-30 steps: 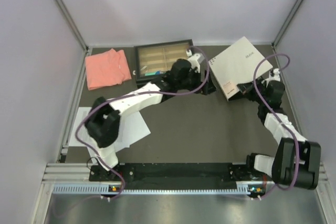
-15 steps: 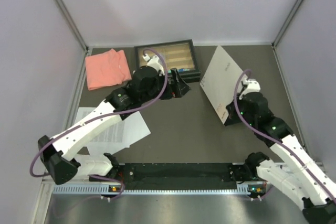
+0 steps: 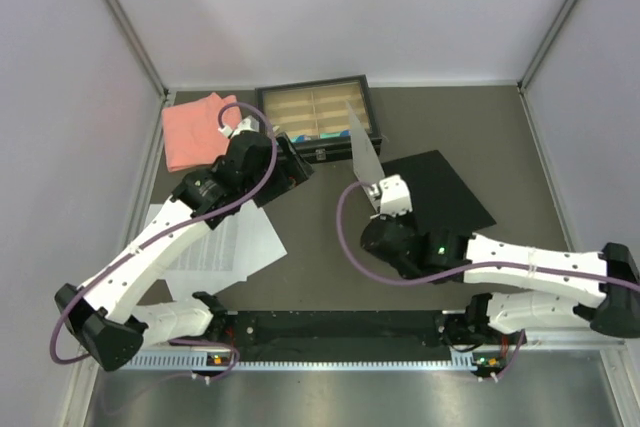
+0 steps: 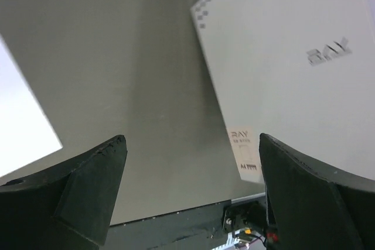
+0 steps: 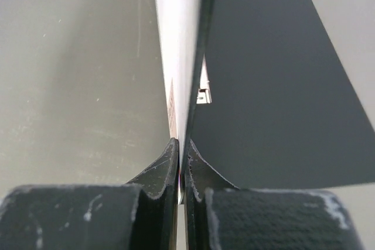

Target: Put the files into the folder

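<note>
Right gripper (image 5: 180,144), shut, pinches the folder (image 3: 440,192) by its white cover, held upright; the black inner half lies flat on the table (image 3: 310,237). Files (image 3: 225,242) lie near-left, partly under the left arm. Left gripper (image 4: 192,139), jaws wide and empty, hovers beside the tray (image 3: 310,84).

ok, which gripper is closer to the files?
Left. The left gripper hangs open just beyond the files; the right gripper sits further right, shut on the folder, its cover raised.
</note>
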